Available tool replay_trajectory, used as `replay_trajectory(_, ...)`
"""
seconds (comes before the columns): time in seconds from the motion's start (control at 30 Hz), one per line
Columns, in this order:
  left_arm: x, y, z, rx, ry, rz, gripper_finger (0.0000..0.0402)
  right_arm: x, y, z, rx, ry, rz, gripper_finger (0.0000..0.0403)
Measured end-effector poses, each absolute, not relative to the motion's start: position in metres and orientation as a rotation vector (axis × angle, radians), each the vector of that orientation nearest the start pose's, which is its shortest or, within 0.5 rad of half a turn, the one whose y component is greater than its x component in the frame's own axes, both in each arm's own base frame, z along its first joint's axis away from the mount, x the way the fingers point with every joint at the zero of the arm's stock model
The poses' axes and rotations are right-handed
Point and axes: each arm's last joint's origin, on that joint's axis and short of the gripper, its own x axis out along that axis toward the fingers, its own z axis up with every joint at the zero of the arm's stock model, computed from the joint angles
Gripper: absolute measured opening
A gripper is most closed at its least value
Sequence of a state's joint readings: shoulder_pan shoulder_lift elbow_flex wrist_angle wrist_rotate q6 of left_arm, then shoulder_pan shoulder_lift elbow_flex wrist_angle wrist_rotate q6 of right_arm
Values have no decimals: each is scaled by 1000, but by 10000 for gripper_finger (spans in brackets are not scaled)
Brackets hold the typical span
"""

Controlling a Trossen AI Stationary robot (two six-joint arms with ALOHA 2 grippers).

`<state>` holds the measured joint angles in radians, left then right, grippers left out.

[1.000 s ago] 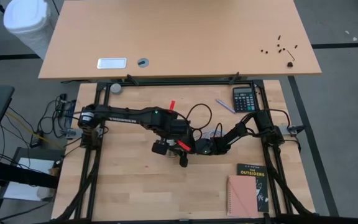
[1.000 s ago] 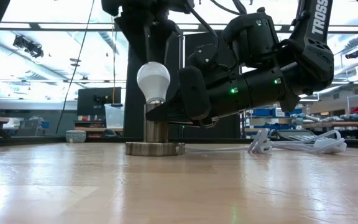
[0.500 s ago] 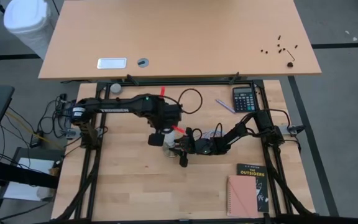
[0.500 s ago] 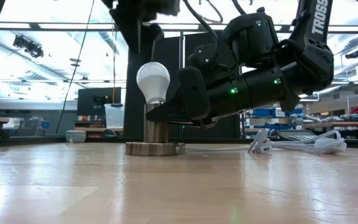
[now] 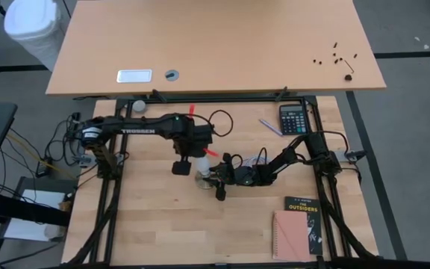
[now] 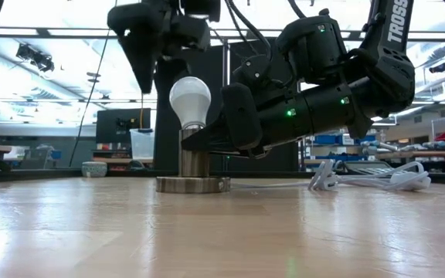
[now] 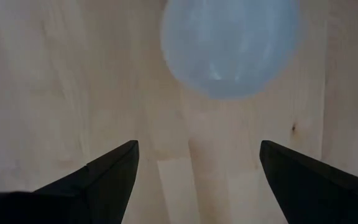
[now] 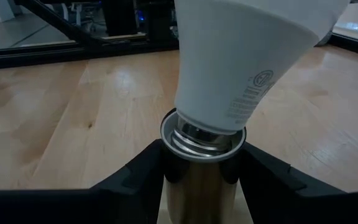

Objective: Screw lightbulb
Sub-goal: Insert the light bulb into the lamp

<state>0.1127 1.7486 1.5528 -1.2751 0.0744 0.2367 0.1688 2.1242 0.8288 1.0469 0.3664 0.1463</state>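
Note:
The white lightbulb (image 6: 190, 99) stands upright with its grey screw base in the silvery socket (image 6: 193, 161). The socket's round foot (image 6: 193, 184) rests on the wooden table. My right gripper (image 8: 201, 163) reaches in level from the table's right and is shut on the socket. My left gripper (image 7: 197, 144) hangs open above the bulb (image 7: 229, 43), pointing down and touching nothing. In the low view it (image 6: 159, 50) stands a little above and to one side of the bulb's dome. In the high view the bulb (image 5: 201, 165) shows just beside the left hand. My right gripper pinches the socket's upright metal stem (image 8: 199, 180) between its two fingers (image 8: 143, 167), just below the bulb's screw base. The fingers come in level from the table's right side, across the stem. The socket stays upright with its foot on the table.
A white cord (image 6: 369, 177) runs from the socket toward the table's right. A calculator (image 5: 293, 118) and a pen (image 5: 269, 127) lie at the far right. A book (image 5: 304, 211) and a pink notebook (image 5: 290, 235) lie at the near right.
My left gripper has moved toward the table's left and far edges and sunk a little, and it has rolled about its own axis. Its fingers stay open. The bulb, the socket and my right gripper have kept still.

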Motion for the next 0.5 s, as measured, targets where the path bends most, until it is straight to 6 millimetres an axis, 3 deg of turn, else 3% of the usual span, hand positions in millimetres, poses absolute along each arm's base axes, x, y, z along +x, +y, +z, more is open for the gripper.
replay_trajectory(0.3,303,55,283,-4,1384,-140,340,371,53,85,79,227,-214,186)
replay_trajectory(0.5,292,69,284,200,1354,-138,340,371,53,85,81,219,-213,186)
